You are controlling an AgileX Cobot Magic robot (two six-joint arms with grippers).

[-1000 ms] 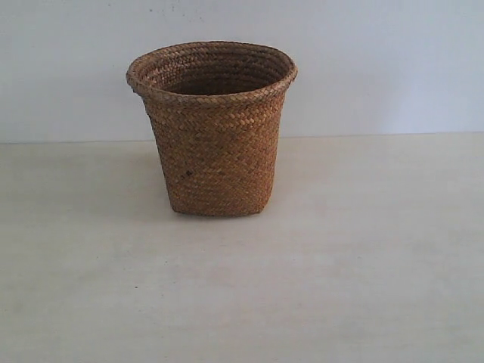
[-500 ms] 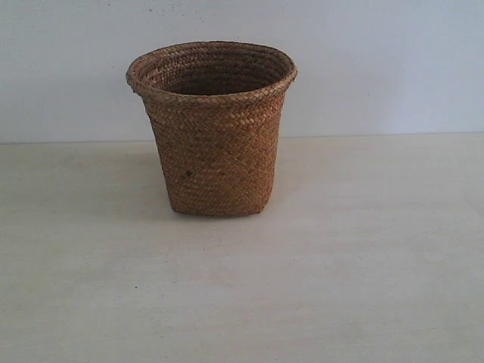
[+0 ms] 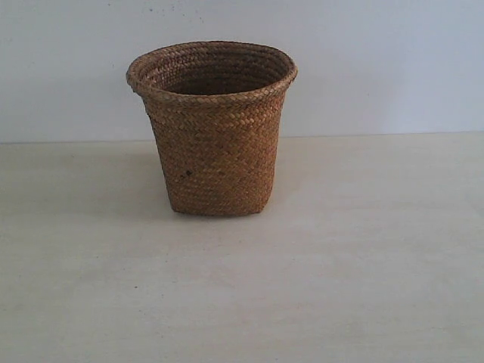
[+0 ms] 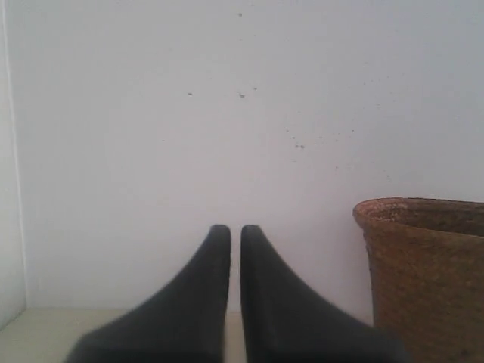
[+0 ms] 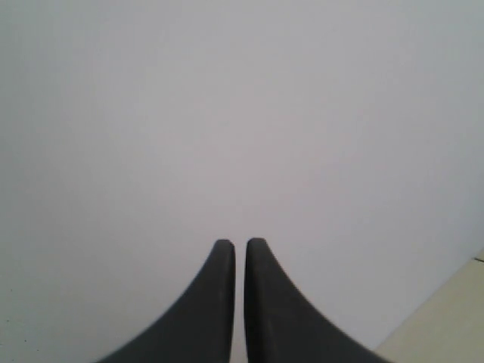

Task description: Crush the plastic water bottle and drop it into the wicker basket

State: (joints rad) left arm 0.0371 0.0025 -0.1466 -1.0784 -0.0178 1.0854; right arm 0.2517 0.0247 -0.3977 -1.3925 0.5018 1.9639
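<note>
The brown wicker basket (image 3: 214,128) stands upright on the pale table, left of centre in the exterior view, with a small dark spot on its side. Its rim and wall also show in the left wrist view as the wicker basket (image 4: 423,265), off to one side of my left gripper (image 4: 235,229). That gripper is shut, black fingers nearly touching, nothing between them. My right gripper (image 5: 239,243) is shut too and empty, facing the bare white wall. The plastic water bottle is out of view in every frame. Neither arm appears in the exterior view.
A pale wooden table (image 3: 363,249) spreads around the basket, ending at a white wall (image 3: 378,68) behind it. A strip of the table's surface (image 5: 446,318) shows in one corner of the right wrist view.
</note>
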